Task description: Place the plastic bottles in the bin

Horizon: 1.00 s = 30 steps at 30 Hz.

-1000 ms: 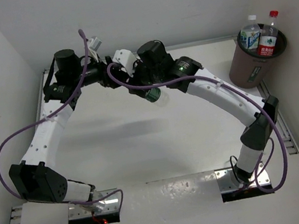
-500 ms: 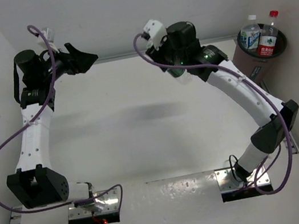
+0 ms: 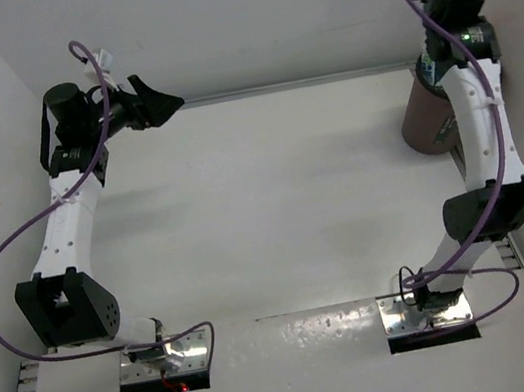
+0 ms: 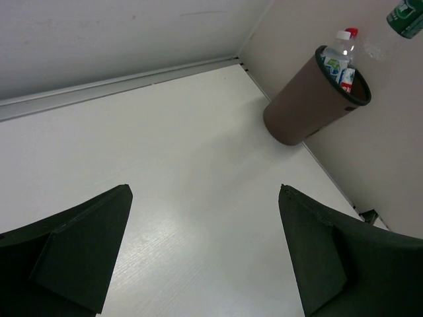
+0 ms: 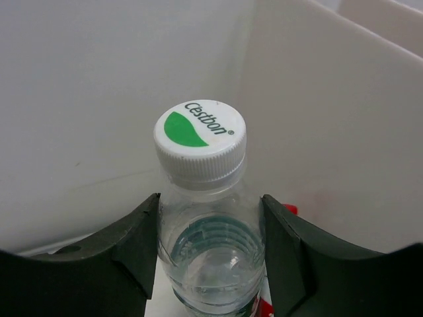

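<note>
**A:** What is each gripper doing?

**B:** The right gripper pinches a clear bottle with a white cap. Its dark fingers press against the bottle's shoulders just below the cap. The left gripper is spread wide and holds nothing. It hovers over the white surface at the far left.

**A:** And where is the bin?

**B:** The brown bin stands in the far right corner of the surface, close to the walls. Other bottles already stand in it, their tops poking above the rim. In the overhead view the right arm is raised high over the bin and hides its mouth. From the left wrist, a green-labelled bottle end shows in the air above the bin, a little to one side. I judge that to be the held bottle.

**A:** What could go wrong from here?

**B:** The drop looks high. If the bottle is let go off centre, it may strike the rim or the upright bottles and bounce onto the surface or behind the bin. The grip also sits high on a smooth, tapering shoulder, so the bottle may slip or swing free early.
</note>
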Each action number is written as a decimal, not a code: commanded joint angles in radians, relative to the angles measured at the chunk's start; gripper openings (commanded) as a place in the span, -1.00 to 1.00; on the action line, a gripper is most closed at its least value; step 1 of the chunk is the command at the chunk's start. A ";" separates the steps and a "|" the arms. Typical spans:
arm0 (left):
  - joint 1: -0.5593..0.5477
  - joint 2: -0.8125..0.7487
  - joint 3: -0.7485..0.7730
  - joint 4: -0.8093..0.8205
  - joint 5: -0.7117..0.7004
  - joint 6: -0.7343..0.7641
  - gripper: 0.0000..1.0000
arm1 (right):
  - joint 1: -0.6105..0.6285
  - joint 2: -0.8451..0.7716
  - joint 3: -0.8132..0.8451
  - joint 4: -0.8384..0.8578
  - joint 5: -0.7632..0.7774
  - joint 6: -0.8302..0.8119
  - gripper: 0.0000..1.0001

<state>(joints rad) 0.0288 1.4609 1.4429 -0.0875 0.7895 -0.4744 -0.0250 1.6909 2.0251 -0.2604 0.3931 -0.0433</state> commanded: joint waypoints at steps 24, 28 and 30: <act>-0.004 -0.027 -0.072 0.028 0.047 0.045 1.00 | -0.220 0.027 -0.134 -0.097 0.154 0.166 -1.00; -0.004 0.004 -0.059 0.017 0.047 0.023 1.00 | -0.227 0.059 -0.117 -0.108 0.188 0.152 -1.00; -0.004 0.004 -0.050 0.017 0.047 0.023 1.00 | -0.228 0.075 -0.102 -0.134 0.204 0.157 -0.97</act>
<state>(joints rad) 0.0212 1.4563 1.3567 -0.0814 0.8158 -0.4362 -0.2470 1.7412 1.8957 -0.3893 0.5339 0.1261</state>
